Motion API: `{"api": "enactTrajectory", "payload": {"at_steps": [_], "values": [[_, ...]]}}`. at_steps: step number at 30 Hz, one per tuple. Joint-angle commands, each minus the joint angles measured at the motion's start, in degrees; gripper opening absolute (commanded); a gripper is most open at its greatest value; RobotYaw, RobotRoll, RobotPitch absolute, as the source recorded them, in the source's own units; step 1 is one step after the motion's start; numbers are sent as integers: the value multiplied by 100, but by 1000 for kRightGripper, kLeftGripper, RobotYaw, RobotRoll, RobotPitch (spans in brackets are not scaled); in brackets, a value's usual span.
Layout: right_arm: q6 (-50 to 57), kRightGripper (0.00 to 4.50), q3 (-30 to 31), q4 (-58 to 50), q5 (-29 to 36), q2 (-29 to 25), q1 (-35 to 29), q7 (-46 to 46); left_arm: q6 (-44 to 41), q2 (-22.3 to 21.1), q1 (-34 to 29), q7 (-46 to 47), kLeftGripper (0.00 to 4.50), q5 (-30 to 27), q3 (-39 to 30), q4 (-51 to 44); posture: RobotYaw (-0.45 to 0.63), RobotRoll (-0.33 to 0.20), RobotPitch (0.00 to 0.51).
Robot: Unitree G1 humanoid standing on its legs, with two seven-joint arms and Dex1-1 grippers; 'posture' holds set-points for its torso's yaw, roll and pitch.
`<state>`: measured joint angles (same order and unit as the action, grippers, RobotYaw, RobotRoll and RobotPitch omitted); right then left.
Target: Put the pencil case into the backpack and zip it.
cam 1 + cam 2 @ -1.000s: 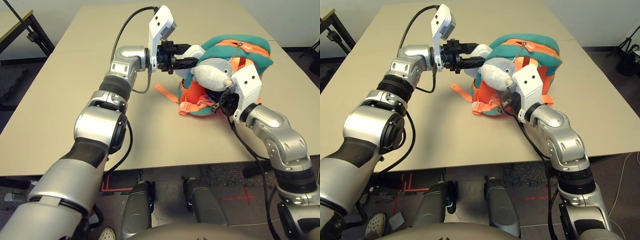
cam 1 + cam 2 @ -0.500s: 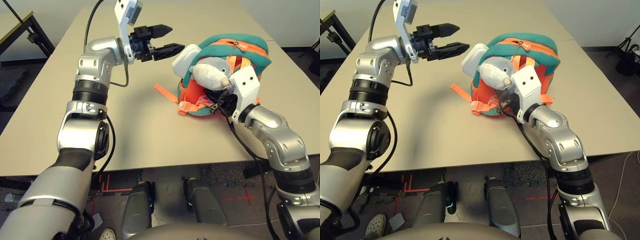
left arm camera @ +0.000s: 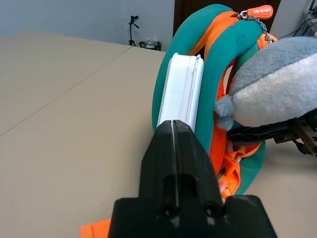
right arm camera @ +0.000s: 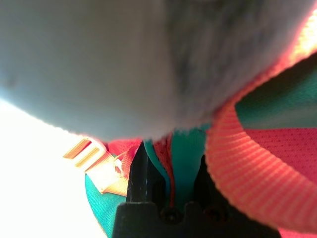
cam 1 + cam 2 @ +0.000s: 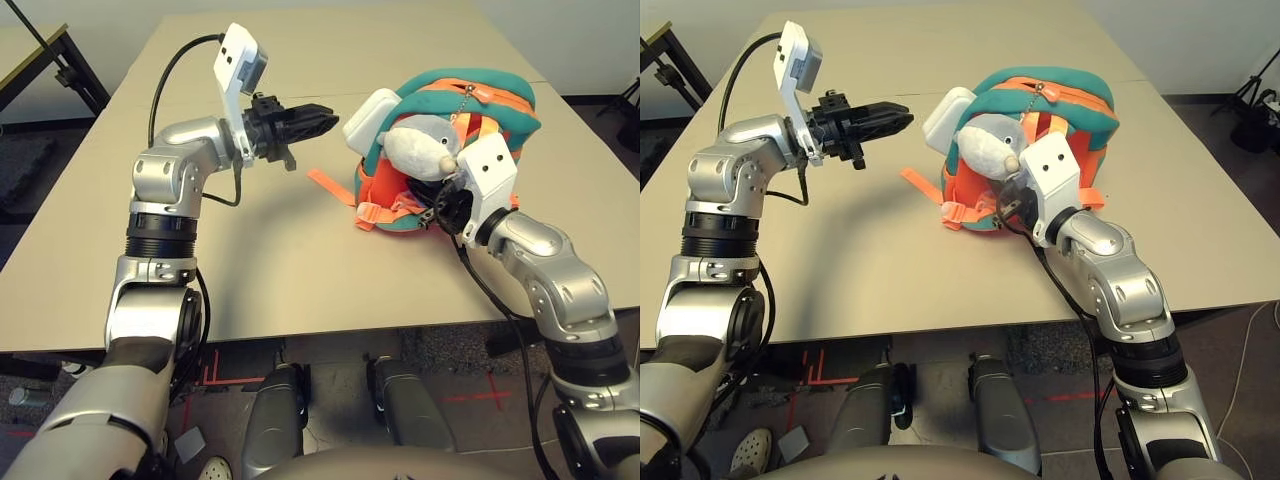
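Note:
The orange and teal backpack (image 5: 505, 92) lies on the table with its grey-and-white plush animal (image 5: 425, 143) toward me. The white pencil case (image 5: 368, 112) sticks partly out of the backpack's left side, its narrow edge (image 3: 182, 89) facing my left gripper. A short way to the case's left, my left gripper (image 5: 330, 120) hovers shut and empty, pointing at it without touching. At the backpack's lower front, under the plush, my right gripper (image 4: 172, 153) holds a fold of teal and orange fabric between its black fingers (image 4: 141, 171).
An orange strap (image 5: 326, 186) trails onto the table left of the backpack. The orange zipper pull (image 3: 260, 11) hangs at the backpack's top. Bare tabletop (image 5: 300, 270) lies in front and to the left. A second table (image 5: 30, 50) stands at far left.
My left gripper let go of the pencil case, drew back to the left and then shut. The case stays lodged in the backpack's side. The right arm has not moved.

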<state>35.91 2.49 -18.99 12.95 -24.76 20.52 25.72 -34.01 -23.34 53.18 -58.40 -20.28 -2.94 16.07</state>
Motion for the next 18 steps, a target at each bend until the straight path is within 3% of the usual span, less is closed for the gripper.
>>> {"api": "enactTrajectory", "payload": {"at_steps": [1,12,15,18], "values": [[95,193,214,167,-15,11,-54,130,211,84,79,-41,0,45,195,340,-175,0,125],[-7,193,180,348,-80,17,81,158,1927,1509,1401,-141,0,677,635,3473,-184,0,114],[-25,193,169,371,-100,26,115,149,2094,1701,1486,-199,0,750,623,3700,-193,0,115],[-38,193,147,378,-119,33,126,141,1981,1597,1342,-328,0,705,591,3393,-198,0,116]]}}
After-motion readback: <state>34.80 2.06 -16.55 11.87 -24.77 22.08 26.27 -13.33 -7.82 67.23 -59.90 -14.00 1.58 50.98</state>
